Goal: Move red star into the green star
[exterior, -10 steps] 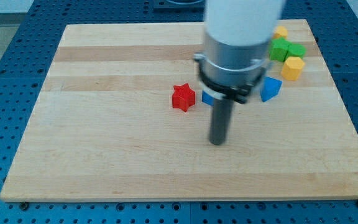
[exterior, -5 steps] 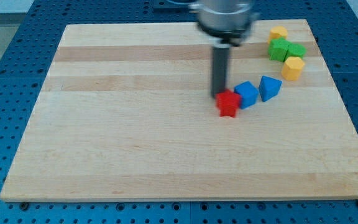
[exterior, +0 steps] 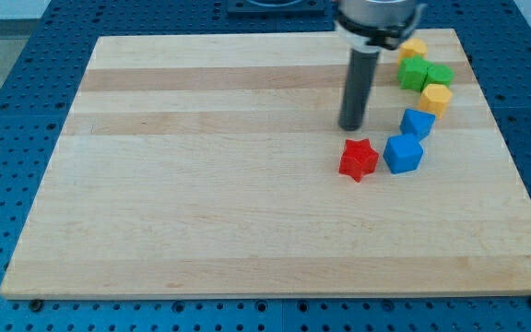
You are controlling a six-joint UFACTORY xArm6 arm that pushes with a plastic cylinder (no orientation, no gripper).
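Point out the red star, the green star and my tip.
red star [exterior: 359,160], camera view, on its top face.
green star [exterior: 414,72], camera view, on its top face, at the view's top right.
my tip [exterior: 351,126], camera view, the rod's very end, just above the red star.

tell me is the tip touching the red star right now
Apart. The camera view shows bare wood between my tip and the red star, which lies just below it toward the view's bottom, beside a blue block.
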